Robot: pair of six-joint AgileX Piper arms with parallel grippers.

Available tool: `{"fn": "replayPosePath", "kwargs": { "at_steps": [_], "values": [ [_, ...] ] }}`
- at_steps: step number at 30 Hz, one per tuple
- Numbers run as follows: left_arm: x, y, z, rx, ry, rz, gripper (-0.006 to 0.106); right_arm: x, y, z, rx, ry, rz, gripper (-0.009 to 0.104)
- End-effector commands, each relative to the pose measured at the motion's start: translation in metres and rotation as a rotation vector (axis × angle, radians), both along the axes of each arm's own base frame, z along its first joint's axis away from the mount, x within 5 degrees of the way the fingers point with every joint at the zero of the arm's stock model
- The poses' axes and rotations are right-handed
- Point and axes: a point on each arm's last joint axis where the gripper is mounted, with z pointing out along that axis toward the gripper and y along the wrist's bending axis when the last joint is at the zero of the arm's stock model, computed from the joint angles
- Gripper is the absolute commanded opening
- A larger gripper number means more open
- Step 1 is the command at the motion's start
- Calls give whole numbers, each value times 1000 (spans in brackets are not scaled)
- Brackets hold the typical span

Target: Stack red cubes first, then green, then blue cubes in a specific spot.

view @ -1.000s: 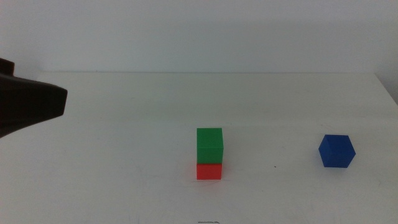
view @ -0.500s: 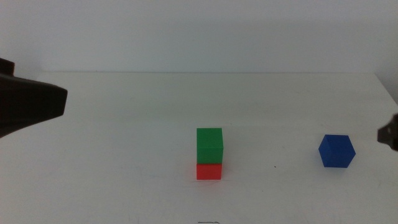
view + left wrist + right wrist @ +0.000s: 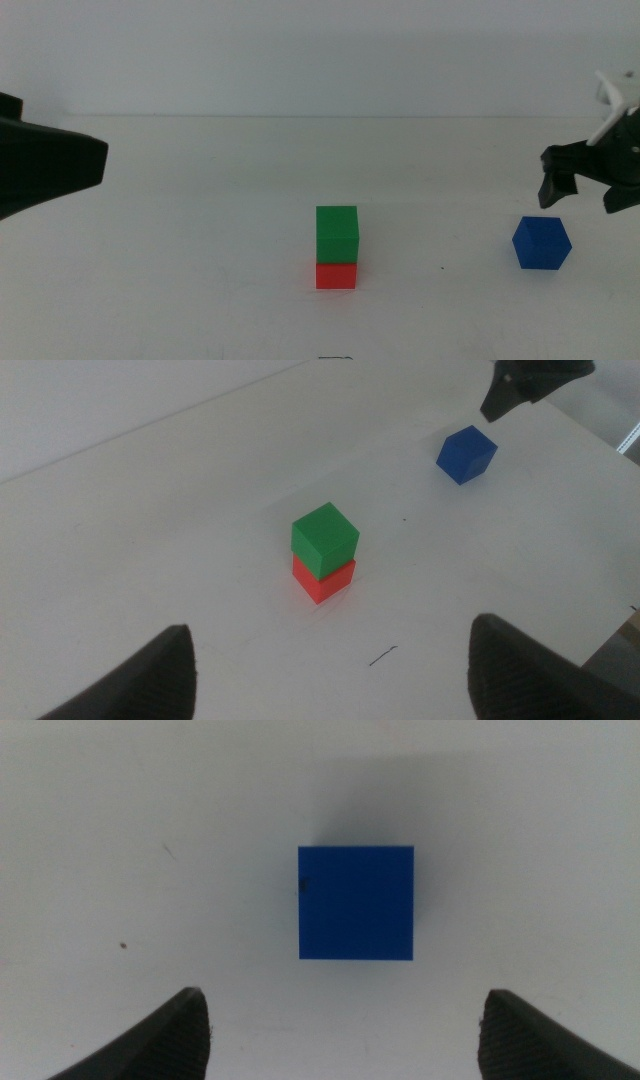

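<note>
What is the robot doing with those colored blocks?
It is building a little tower. The green cube already sits on top of the red cube in the middle of the white table. The blue cube is off by itself on the table, not stacked yet. The right gripper hovers open just above the blue cube, not touching it, probably about to pick it up. The left gripper waits open at the left side, holding nothing.

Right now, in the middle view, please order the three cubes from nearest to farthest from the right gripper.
1. Blue cube: just below the open right gripper, at the table's right side.
2. Green cube: mid-table, on top of the red one.
3. Red cube: directly under the green, marginally farther.
</note>
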Motion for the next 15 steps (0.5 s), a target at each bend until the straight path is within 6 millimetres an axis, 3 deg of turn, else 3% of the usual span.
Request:
{"fn": "replayPosePath", "kwargs": {
  "at_steps": [1,15],
  "values": [
    [0,-2,12,-62,-65,7,93,8,-2,13,-6,-9,-8,74],
    [0,-2,12,-62,-65,7,93,39,-2,-31,-34,21,-4,74]
  ]
}}
